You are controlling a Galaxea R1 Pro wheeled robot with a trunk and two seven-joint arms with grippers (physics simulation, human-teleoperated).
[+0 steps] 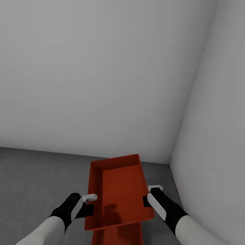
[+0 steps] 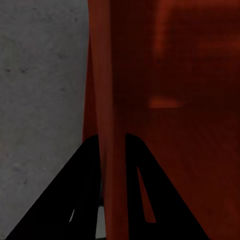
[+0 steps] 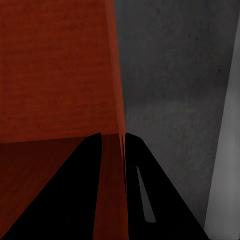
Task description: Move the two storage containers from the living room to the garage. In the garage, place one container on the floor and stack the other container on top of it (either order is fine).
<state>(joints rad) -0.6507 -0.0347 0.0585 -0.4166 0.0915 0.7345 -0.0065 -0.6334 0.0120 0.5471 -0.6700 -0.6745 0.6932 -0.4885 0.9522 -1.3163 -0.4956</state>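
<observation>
1. The grey-white walls point(image 1: 102, 75) filled the upper part of the head view, and the dark floor point(image 1: 34, 177) lay across the lower left.
2. The upper container point(image 1: 117, 190) was in the lower centre, its long axis running away from the robot, held between both arms, about equally near each.
3. The lower container point(image 1: 119, 236) showed at the bottom edge, directly under it; they seemed slightly out of line.
4. The left gripper point(image 2: 112, 150) had its fingers clamped on the left wall.
5. The right gripper point(image 3: 112, 145) had its fingers clamped on the right wall.
</observation>
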